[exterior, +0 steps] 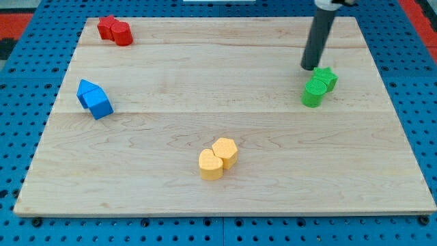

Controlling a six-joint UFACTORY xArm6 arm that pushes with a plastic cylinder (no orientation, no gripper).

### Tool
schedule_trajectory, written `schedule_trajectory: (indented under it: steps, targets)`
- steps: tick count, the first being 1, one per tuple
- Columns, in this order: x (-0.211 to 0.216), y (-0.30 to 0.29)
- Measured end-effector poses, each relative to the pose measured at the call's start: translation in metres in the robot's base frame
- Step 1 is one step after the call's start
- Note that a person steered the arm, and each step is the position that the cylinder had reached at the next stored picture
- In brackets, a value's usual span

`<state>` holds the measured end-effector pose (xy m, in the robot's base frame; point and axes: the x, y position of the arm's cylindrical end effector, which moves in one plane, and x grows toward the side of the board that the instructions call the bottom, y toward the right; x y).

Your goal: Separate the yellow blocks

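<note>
Two yellow blocks touch each other at the view's lower middle: a heart-like yellow block (211,164) and a yellow hexagon (225,151) just up and right of it. My tip (311,67) is far from them, at the view's upper right, just above the green blocks. The rod rises to the top edge of the view.
Two green blocks (319,86), a star and a rounder one, touch just below my tip. Two red blocks (115,30) sit together at the view's top left. Two blue blocks (94,98) sit together at the left. All lie on a wooden board (218,198).
</note>
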<state>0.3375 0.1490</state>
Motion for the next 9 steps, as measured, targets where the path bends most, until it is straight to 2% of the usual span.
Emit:
schedule_trajectory:
  steps: [1, 2, 3, 4, 5, 6, 7, 9]
  targets:
    - [0.004, -0.064]
    - [0.037, -0.116]
    - [0.100, -0.100]
    - [0.150, -0.028]
    - [0.240, -0.042]
    - [0.277, -0.128]
    - [0.272, -0.169]
    - [0.187, -0.131]
